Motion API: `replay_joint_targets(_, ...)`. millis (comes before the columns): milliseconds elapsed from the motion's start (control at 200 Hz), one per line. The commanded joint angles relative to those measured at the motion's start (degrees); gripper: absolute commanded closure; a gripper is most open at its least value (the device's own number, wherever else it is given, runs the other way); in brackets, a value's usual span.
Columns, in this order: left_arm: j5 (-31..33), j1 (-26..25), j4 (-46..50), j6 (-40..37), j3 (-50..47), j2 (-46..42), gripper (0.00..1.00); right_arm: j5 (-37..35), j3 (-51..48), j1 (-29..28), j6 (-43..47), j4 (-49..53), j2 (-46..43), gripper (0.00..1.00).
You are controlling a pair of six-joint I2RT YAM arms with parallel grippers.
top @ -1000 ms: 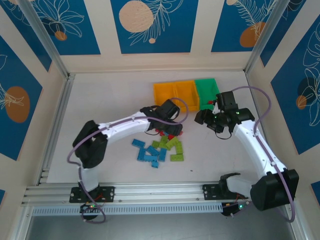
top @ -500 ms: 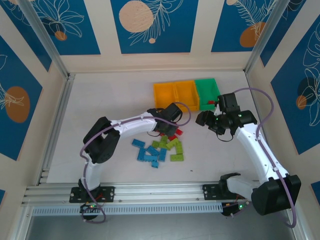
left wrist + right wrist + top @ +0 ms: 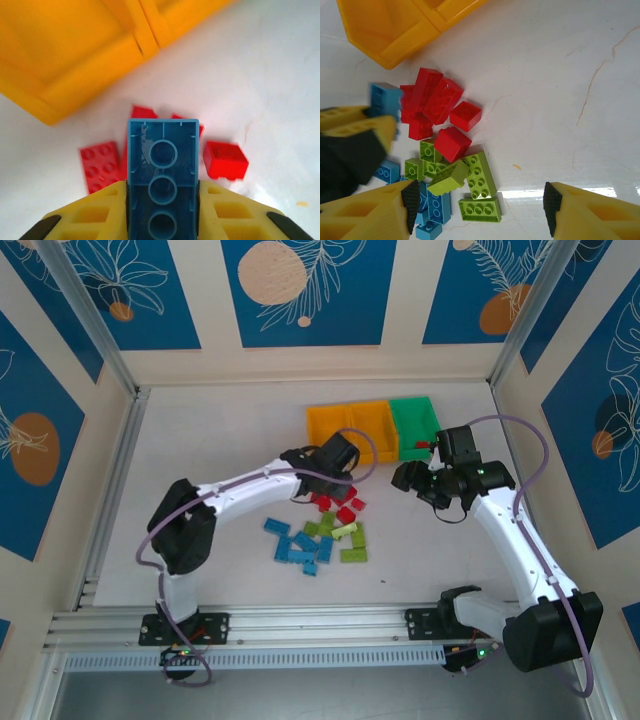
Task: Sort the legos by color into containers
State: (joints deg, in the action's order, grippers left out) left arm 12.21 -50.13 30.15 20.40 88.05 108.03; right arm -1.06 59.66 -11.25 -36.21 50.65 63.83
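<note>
Since half a second ago the left arm's elbow has been swung back to the left and its wrist drawn a little nearer the bins. More of the red bricks (image 3: 335,506) is thereby uncovered in the top view. The right arm is seen almost unchanged.

The left gripper (image 3: 318,483) is closed on a blue brick (image 3: 162,165). The brick is clamped by its long sides between the yellow fingers (image 3: 90,220), with its hollow underside and three round tubes turned to the wrist camera. It is held above the white table (image 3: 220,430), just short of the orange bins (image 3: 312,425), with red bricks showing around its far end. In the right wrist view it is seen at the tip of the left gripper, just beside the red pile.

The right gripper (image 3: 405,477) is held near the front of the green bin (image 3: 413,401). Its fingers (image 3: 590,210) are spread wide, with nothing gripped between them.

The loose legos are left in one pile on the table. Red bricks lie nearest the bins, lime bricks (image 3: 340,532) lie just nearer the arms, and blue bricks (image 3: 298,548) lie at the near left. The three bins are joined in a row, the two orange at the left and the green at the right.
</note>
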Motion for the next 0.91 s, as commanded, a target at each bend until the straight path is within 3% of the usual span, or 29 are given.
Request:
replay_joint_targets(0, 5.62, 4.49, -3.83, -1.68, 4.27, 0.33, 0.78, 0.3, 1.43, -0.09, -1.19, 0.34, -0.97, 0.31)
replay_joint_targets(300, 1.42, 12.34, -3.74, -3.31, 25.66, 17.58, 0.77, 0.41, 2.17, -0.25, -1.16, 1.69, -1.68, 0.31)
replay_joint_targets(495, 0.28, 13.87, -0.52, -3.39, 35.26, 23.44, 0.57, -0.08, 2.26, -0.4, -1.91, 2.87, -3.14, 0.3)
replay_joint_targets(700, -1.7, 13.32, -1.54, -2.83, 31.97, 16.21, 0.5, -0.25, 1.32, -2.05, -1.59, 1.58, -2.6, 0.28)
replay_joint_targets(900, -4.18, 10.37, -8.86, -1.86, 11.16, -3.64, 0.52, -0.9, 1.1, -7.66, -0.49, -1.14, 4.09, 0.27)
